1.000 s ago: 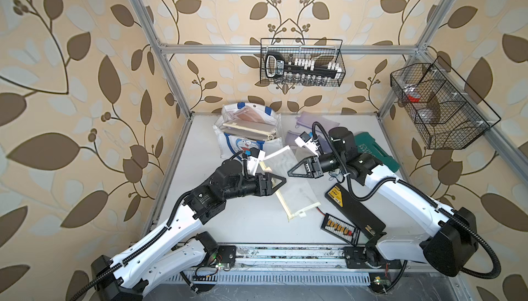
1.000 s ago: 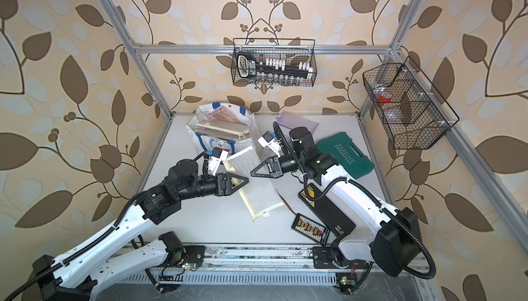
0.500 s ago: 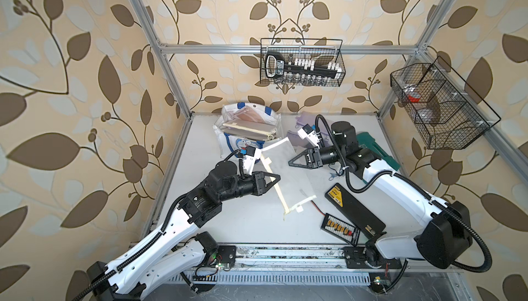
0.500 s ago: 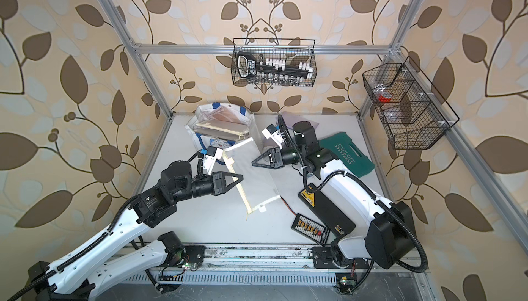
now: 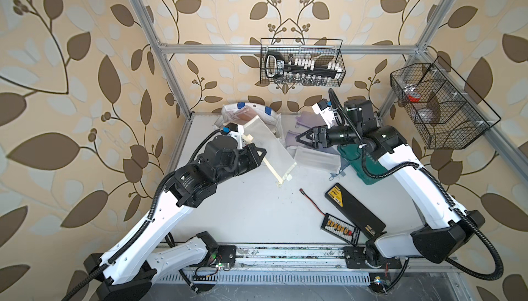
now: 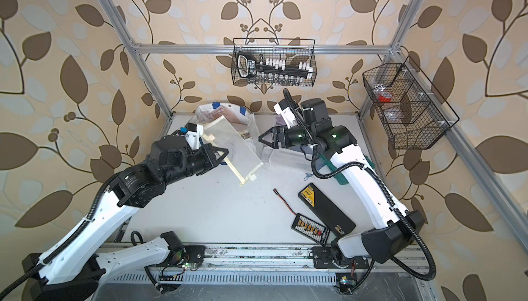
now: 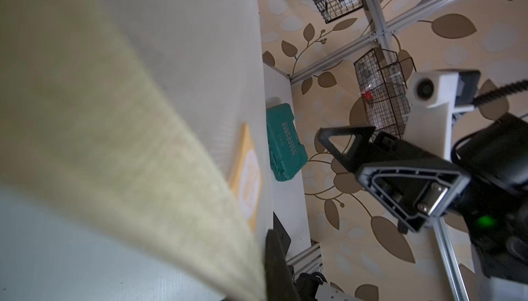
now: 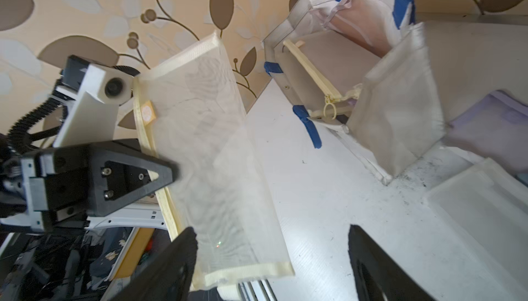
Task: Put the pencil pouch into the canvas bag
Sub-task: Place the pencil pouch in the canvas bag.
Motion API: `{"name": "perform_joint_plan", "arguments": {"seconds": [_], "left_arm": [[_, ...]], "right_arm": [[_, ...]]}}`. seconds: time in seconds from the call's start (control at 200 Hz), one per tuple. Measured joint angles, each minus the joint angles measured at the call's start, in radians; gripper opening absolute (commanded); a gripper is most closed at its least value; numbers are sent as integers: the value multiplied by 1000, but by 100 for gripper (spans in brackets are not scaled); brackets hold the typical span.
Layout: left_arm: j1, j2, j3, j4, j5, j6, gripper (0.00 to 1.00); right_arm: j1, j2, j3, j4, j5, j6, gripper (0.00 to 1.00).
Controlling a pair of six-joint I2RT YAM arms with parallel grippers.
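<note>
Pencil pouch, a translucent white mesh rectangle with cream zip trim [image 5: 270, 145], hangs tilted in the air above the worktop [image 5: 243, 205]. Its upper end is near the bag's mouth and its lower end droops toward the middle of the worktop. The left gripper [image 5: 258, 154] is clamped on the pouch's zip edge, about midway along.

A white boxy canvas bag with blue handle tabs [image 5: 275, 119] sits near the worktop's far left corner, mouth open, with another mesh pouch [image 8: 394, 99] propped at its opening. The right gripper [image 5: 298, 139] hovers just beside the held pouch's other long edge, jaws apart, holding nothing.

Likely trouble: held by one edge only, the floppy pouch could swing, fold or snag on the soft rim or the propped pouch. Pushing might also tip or shove the unsteadied bag.
</note>
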Motion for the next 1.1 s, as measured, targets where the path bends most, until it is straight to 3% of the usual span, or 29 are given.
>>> {"name": "perform_joint_plan", "arguments": {"seconds": [0.395,0.68,1.105], "left_arm": [[196,353,383,-124,-223,-235,0],[332,531,401,-104,-228,-373,0],[345,702,446,-86,-160,-459,0]], "right_arm": [[0,-103,-2,-58,91,35,93],[0,-150,-23,-62,92,47,95],[0,-150,-35,-71,99,45,96]]}}
